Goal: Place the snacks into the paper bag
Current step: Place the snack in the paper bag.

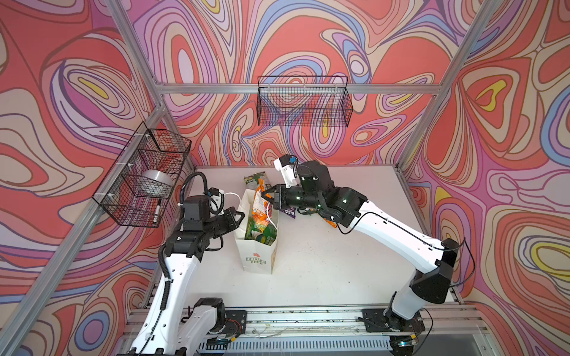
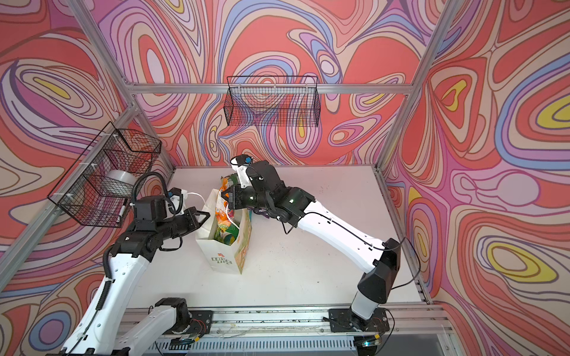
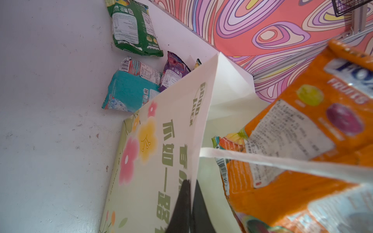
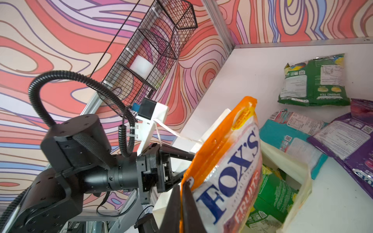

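Centre of both top views: tall white paper bag (image 1: pixel 257 262) (image 2: pixel 220 257) with red flower print, upright on white tabletop (image 1: pixel 339 262). Left gripper (image 1: pixel 242 216) clenched on the bag's rim, frame-left side. Right gripper (image 1: pixel 267 195) clamped on orange crinkly FOX'S pouch (image 1: pixel 259 203), hanging in the bag's open mouth, upper end above the rim. Green pouches (image 4: pixel 276 193) already inside. Right side of right wrist view: green pouch (image 4: pixel 314 80), teal pouch (image 4: pixel 294 141) and purple pouch (image 4: pixel 341 139) flat on tabletop beside the bag.

We see the paper bag (image 1: pixel 256 262) upright on the table (image 1: pixel 339 262), snacks (image 1: pixel 262 229) inside it. More pouches (image 1: pixel 252 180) lie behind it.
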